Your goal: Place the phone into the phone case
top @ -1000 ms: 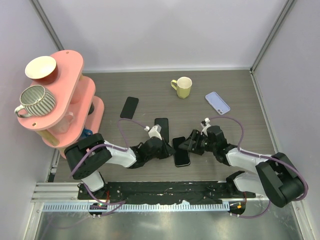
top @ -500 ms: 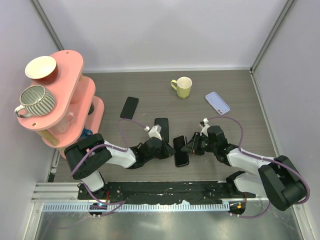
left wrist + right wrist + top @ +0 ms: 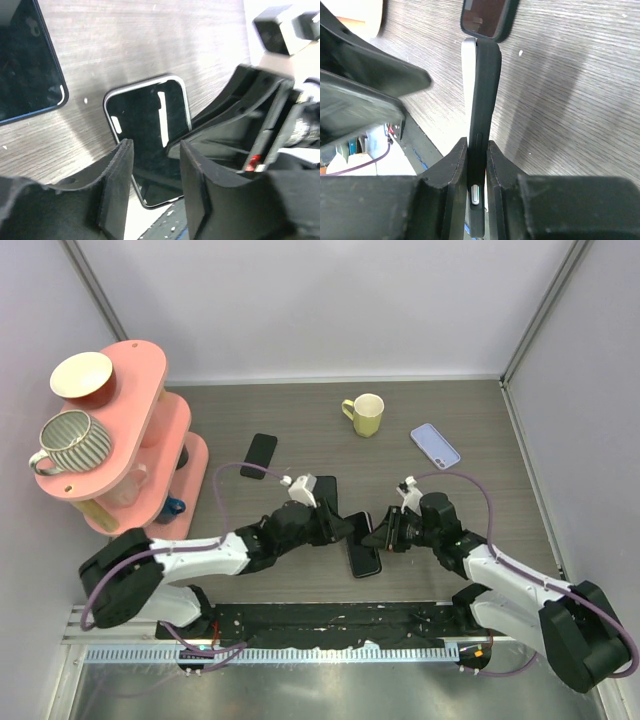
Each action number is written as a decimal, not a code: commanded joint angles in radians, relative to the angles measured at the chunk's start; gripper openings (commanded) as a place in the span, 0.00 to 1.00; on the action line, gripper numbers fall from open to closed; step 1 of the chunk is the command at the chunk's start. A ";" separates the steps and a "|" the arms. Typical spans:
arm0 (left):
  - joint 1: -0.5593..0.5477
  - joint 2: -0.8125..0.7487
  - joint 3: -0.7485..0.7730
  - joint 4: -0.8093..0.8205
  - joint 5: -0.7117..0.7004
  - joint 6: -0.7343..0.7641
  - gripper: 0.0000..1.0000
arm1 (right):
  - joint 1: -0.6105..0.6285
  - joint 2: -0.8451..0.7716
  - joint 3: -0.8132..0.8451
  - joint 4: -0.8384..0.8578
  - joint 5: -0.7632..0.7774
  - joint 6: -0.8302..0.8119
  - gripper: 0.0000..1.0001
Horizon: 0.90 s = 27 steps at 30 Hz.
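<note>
Right gripper (image 3: 477,146) tight on the phone (image 3: 482,90), plain wrist-side only; left gripper (image 3: 155,150) slack, jaws apart.

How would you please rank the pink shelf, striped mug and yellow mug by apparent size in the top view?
Largest: pink shelf.
Then striped mug, though it sits nearer the camera.
Smallest: yellow mug.

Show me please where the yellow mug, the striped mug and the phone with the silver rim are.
yellow mug (image 3: 367,414), top external view, inside its open mouth
striped mug (image 3: 74,440), top external view, on its striped body
phone with the silver rim (image 3: 150,115), left wrist view, on its dark screen
</note>
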 commanded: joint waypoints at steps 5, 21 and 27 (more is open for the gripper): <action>0.081 -0.324 -0.018 -0.195 -0.006 0.129 0.61 | 0.004 -0.080 0.043 0.244 -0.163 0.094 0.01; 0.110 -0.485 -0.133 0.096 0.223 0.117 0.80 | 0.003 -0.151 -0.043 0.770 -0.356 0.352 0.01; 0.116 -0.429 -0.127 0.180 0.272 0.090 0.73 | 0.009 -0.082 -0.078 0.967 -0.404 0.459 0.03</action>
